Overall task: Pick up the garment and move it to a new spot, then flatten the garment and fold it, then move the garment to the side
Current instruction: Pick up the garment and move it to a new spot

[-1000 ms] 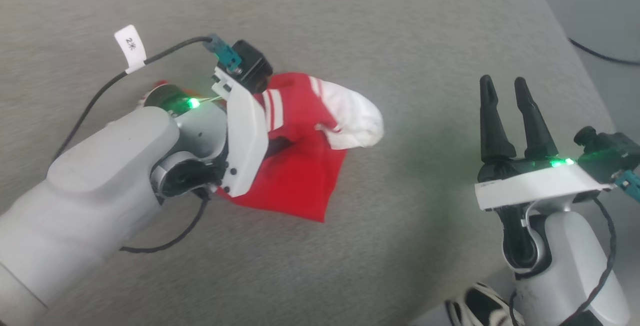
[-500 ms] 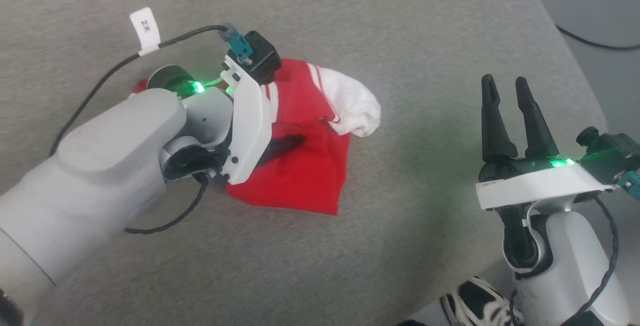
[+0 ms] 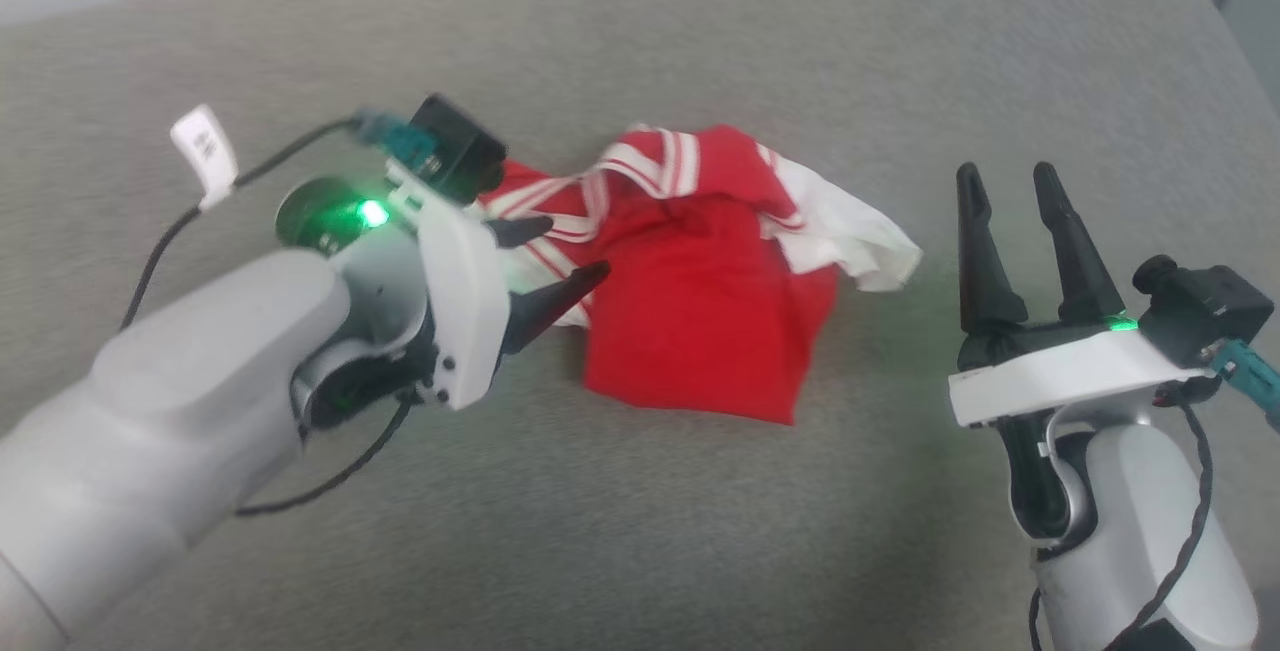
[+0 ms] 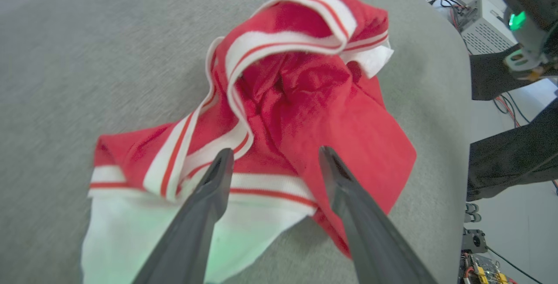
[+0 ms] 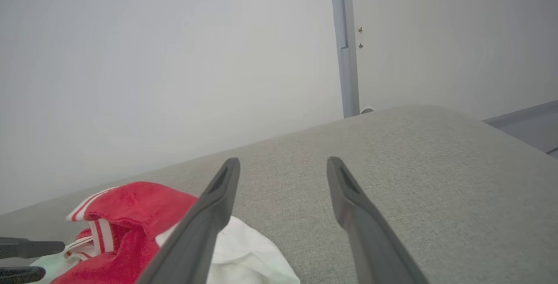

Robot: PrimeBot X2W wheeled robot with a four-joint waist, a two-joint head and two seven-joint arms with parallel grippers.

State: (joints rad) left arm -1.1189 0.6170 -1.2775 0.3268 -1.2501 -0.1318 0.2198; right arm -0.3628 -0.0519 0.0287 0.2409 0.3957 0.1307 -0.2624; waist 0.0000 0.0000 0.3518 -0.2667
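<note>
The garment, a red jersey with white sleeves and red-and-white stripe trim, lies crumpled in a heap on the grey cushion. My left gripper hangs at the heap's left edge with its jaws open and nothing between them. In the left wrist view the garment lies just past the spread fingers of that gripper. My right gripper stands open to the right of the heap, apart from it. In the right wrist view the garment lies at the lower left, and that gripper points over bare cushion.
The grey cushion's right edge drops off to a floor with cables and a white box. A pale wall rises behind the cushion. A black cable with a white tag trails from my left wrist.
My left gripper has opened and let go of the garment, which now lies slumped and more spread out. The head camera has shifted, so the whole picture moved.
</note>
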